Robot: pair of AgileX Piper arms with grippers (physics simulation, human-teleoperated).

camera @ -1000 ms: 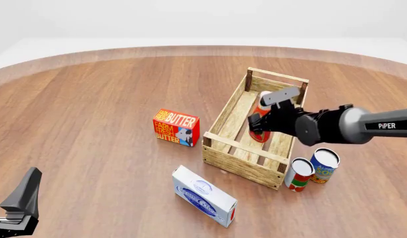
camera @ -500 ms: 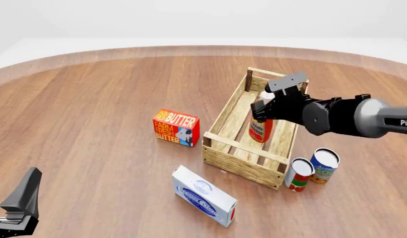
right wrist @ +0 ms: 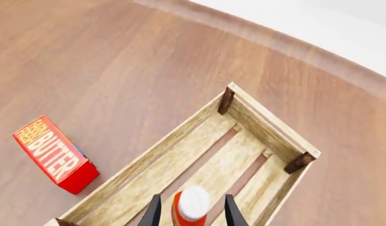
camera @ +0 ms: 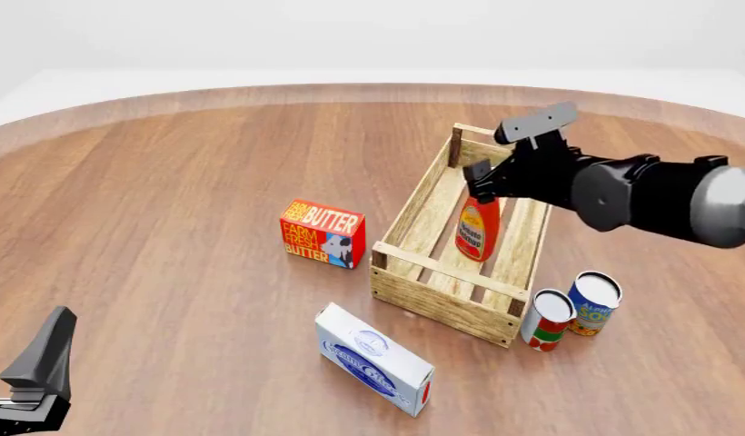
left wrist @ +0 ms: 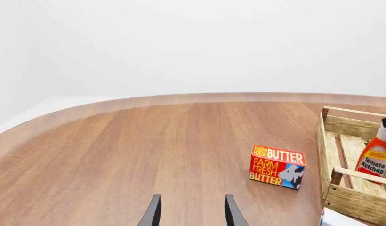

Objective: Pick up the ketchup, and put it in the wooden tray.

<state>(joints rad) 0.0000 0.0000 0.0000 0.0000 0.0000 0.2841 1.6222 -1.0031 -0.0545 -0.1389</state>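
The ketchup (camera: 476, 229), an orange-red bottle with a white cap, stands upright inside the wooden tray (camera: 440, 291), toward its near half. My right gripper (camera: 484, 180) hovers just above the bottle, open. In the right wrist view its fingers (right wrist: 154, 212) flank the white cap (right wrist: 193, 203) without touching it, over the tray (right wrist: 268, 122). My left gripper (camera: 39, 372) is open and empty at the near left edge. The left wrist view shows its open gripper (left wrist: 191, 197), the ketchup (left wrist: 375, 160) and the tray (left wrist: 343, 127) far off.
A red butter box (camera: 322, 233) lies left of the tray. A white-and-blue box (camera: 372, 359) lies in front of it. Two cans (camera: 549, 320) (camera: 593, 302) stand by the tray's near right corner.
My right gripper has lifted up and back away from the ketchup, which it had held low in the tray. The bottle now stands free. The left arm has not moved.
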